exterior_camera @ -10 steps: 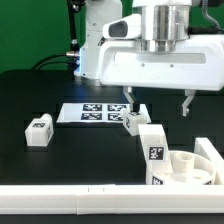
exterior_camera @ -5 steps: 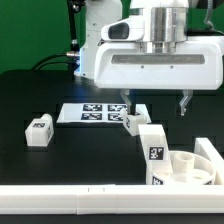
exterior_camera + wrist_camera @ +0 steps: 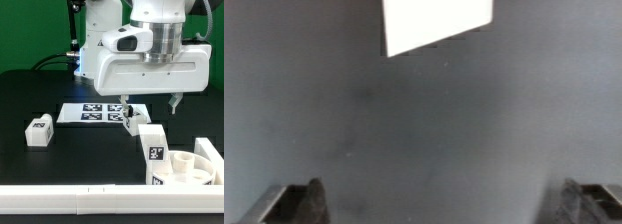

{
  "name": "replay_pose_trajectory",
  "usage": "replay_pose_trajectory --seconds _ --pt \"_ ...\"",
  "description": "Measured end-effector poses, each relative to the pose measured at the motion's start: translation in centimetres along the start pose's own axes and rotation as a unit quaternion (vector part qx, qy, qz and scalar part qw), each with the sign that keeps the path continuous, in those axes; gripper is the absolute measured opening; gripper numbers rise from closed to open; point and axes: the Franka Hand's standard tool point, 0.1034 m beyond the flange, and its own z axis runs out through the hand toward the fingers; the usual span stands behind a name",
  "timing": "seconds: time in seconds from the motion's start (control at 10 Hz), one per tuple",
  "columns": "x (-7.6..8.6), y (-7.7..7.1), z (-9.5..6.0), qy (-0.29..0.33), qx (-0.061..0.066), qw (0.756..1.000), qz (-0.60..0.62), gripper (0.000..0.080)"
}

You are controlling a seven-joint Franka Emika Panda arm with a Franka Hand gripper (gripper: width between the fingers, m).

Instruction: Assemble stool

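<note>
Stool seat [image 3: 190, 166] unmoved | hand [image 3: 148, 103] spread wide, shifted exterior view's left

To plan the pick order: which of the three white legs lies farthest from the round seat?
The lone leg at the exterior view's left, left of the marker board; the middle leg and the tall leg stand nearer the seat.

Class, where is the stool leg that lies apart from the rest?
The lone leg sits on the table at the exterior view's left, left of the marker board.
</note>
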Motion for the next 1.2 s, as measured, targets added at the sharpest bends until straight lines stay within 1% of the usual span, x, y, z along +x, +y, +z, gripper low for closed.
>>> replay_pose_trajectory --seconds 0.1,0.2,0.3,0.4,0.5,0.6,0.7,0.8,0.9,1.0,1.1,1.2 --pt "-0.1 0.0 0.1 -0.005 0.001 1.0 0.006 0.0649" --pt "-2.1 -0.4 0.9 -0.065 0.012 0.997 0.035 0.0649" --pt "-3.4 -0.6 1.2 -0.133 0.023 0.99 0.05 0.0649" --pt "-3.9 -0.7 1.4 -0.19 0.025 0.98 0.047 0.0649" --pt "-4.0 -0.8 1.6 -0.218 0.019 0.975 0.047 0.0649" --pt "-4.4 -0.8 1.6 -0.257 0.023 0.965 0.049 0.0649" --pt "-4.3 -0.6 1.7 -0.285 0.024 0.957 0.053 0.0649" --pt "-4.4 -0.5 2.0 -0.302 0.024 0.952 0.047 0.0649" --pt "-5.4 -0.4 2.7 -0.345 0.027 0.938 0.023 0.0649" --pt "-5.4 0.0 3.4 -0.373 0.03 0.927 0.011 0.0649" --pt "-5.1 0.4 3.6 -0.375 0.024 0.927 0.003 0.0649" --pt "-6.1 0.3 3.2 -0.416 0.024 0.909 0.015 0.0649"
